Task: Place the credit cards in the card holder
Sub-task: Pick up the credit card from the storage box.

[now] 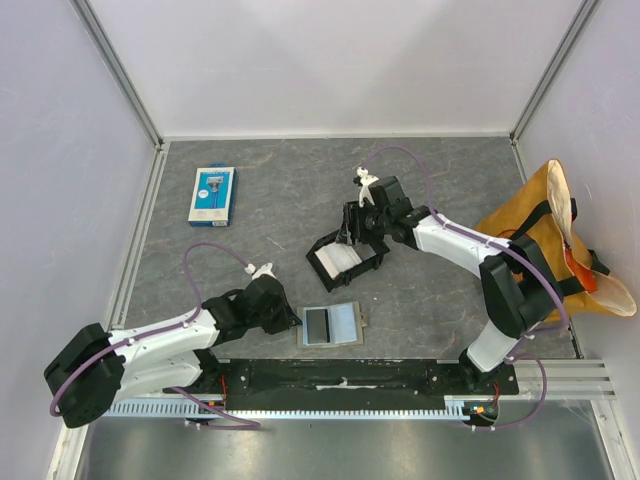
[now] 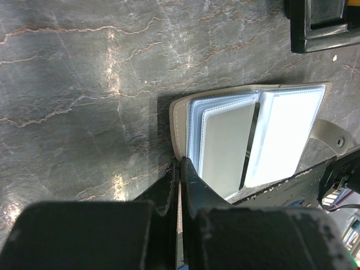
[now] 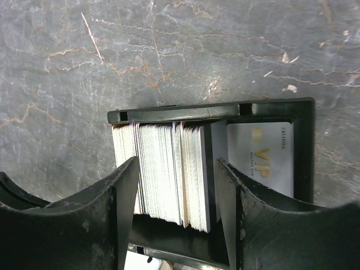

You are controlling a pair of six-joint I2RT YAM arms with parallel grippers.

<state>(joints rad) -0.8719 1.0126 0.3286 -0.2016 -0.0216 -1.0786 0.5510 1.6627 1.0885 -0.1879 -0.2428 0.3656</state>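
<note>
Fingers (image 3: 121, 208) of the right gripper (image 3: 177, 163) stand wide apart, and we see the credit cards (image 3: 169, 174), packed on edge in the black tray (image 3: 208, 111), in the middle of the frame between the two fingers. At the lower centre of the left wrist view, the left gripper (image 2: 180, 171) is pinched tight on the left edge of the card holder (image 2: 281, 135). That holder lies open on the table (image 2: 84, 84), up and to the right of the fingers.
</note>
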